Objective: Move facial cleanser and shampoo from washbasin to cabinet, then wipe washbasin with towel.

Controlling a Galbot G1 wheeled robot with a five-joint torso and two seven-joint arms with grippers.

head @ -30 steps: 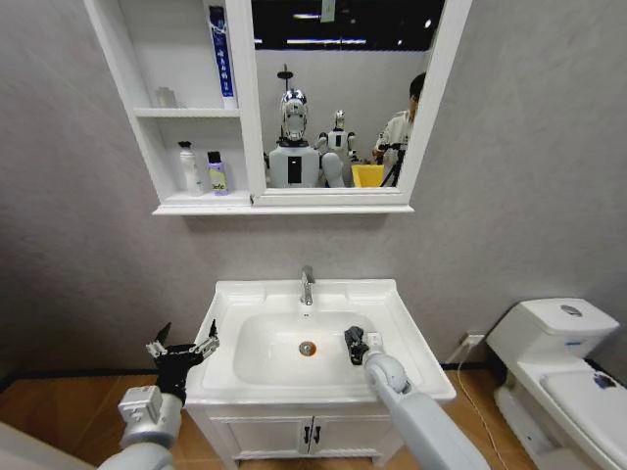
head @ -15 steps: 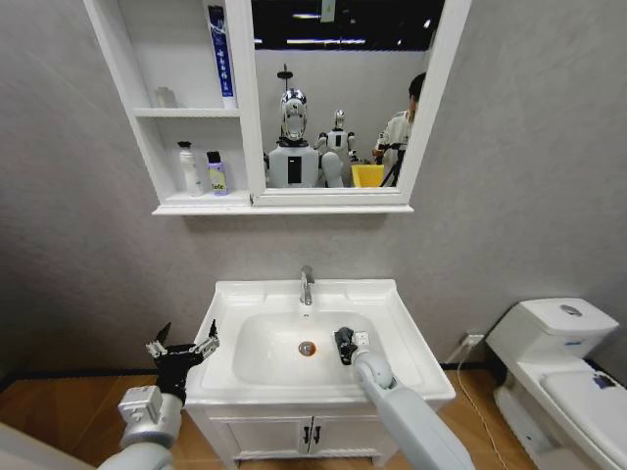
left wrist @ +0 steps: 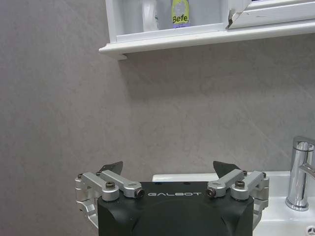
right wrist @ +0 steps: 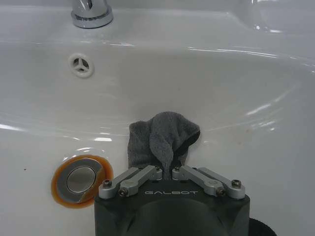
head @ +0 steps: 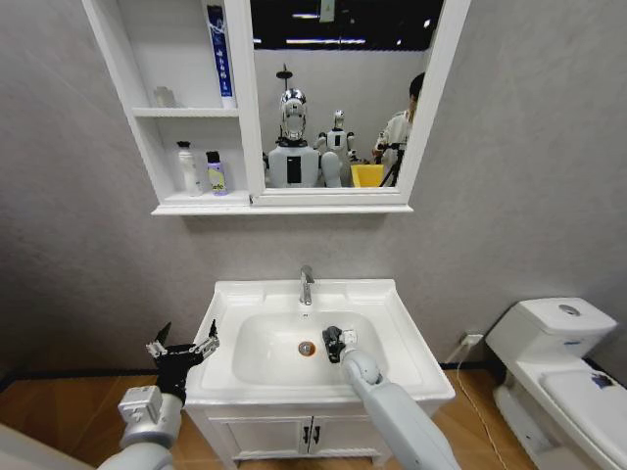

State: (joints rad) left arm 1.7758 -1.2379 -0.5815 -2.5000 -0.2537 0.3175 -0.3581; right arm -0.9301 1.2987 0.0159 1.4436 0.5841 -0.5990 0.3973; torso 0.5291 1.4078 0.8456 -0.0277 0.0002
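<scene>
Clamped tight on the towel (right wrist: 164, 137), the right gripper (right wrist: 167, 172) presses the dark cloth against the floor of the washbasin (head: 392, 323), just beside the drain (right wrist: 78, 179). Over at the basin's outer side the left gripper (left wrist: 170, 173) hangs wide open, idle. Risk, I'd say: only a pinch of cloth is held, so drag on the ceramic could pull it free or snag it on the drain rim.

"GALBOT" is embossed on the black body of the left gripper (left wrist: 170, 173) and again on the black body of the right gripper (right wrist: 171, 169). "Befe" stands in dark letters on the yellow-green label of a small bottle (left wrist: 179, 12) on the cabinet (left wrist: 162, 42), lowest shelf.
</scene>
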